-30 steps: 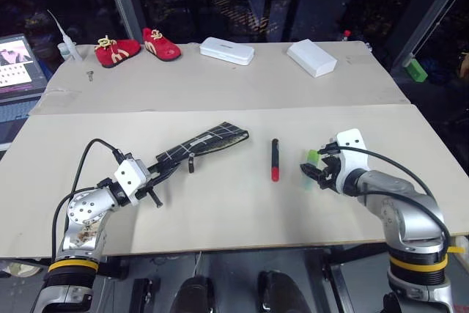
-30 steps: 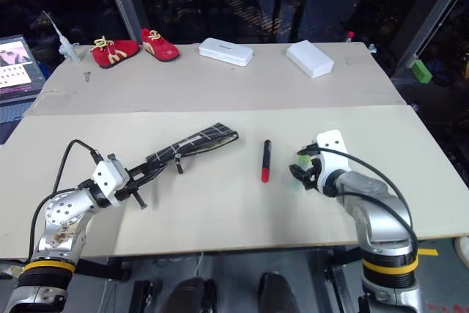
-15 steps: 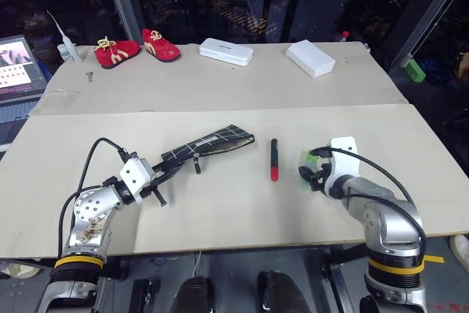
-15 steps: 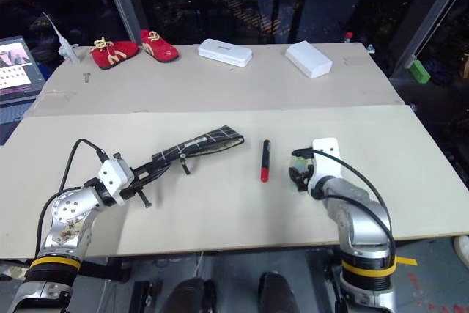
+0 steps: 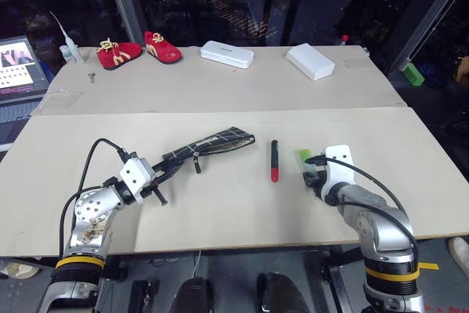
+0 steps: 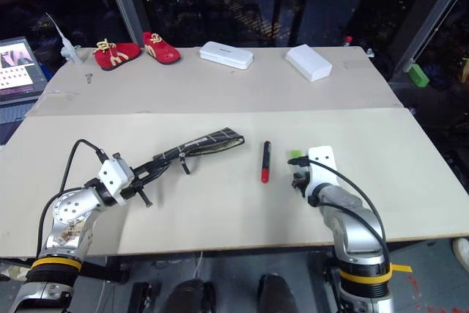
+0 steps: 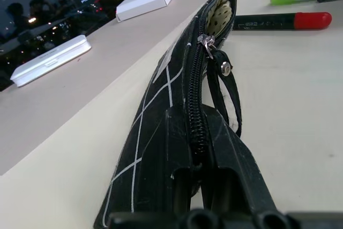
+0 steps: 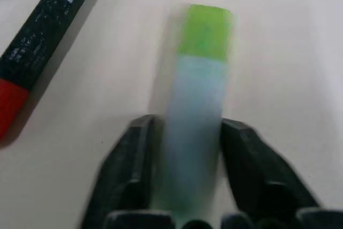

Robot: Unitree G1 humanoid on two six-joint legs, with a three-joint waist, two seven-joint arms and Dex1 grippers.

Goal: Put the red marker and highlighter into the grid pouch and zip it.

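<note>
Between the right jaws (image 8: 185, 148) lay the highlighter (image 8: 198, 95), fingers closing on its sides; left jaws (image 7: 211, 148) pinched the grid pouch (image 7: 177, 105).

I can't read any text from here. The red marker (image 8: 40, 57) carries a small white printed label on its black barrel, seen from both wrist cameras, but the characters are too small and blurred for me to make out. The laptop screen (image 5: 18, 60) at my far left shows rows of small marks, also illegible.
</note>
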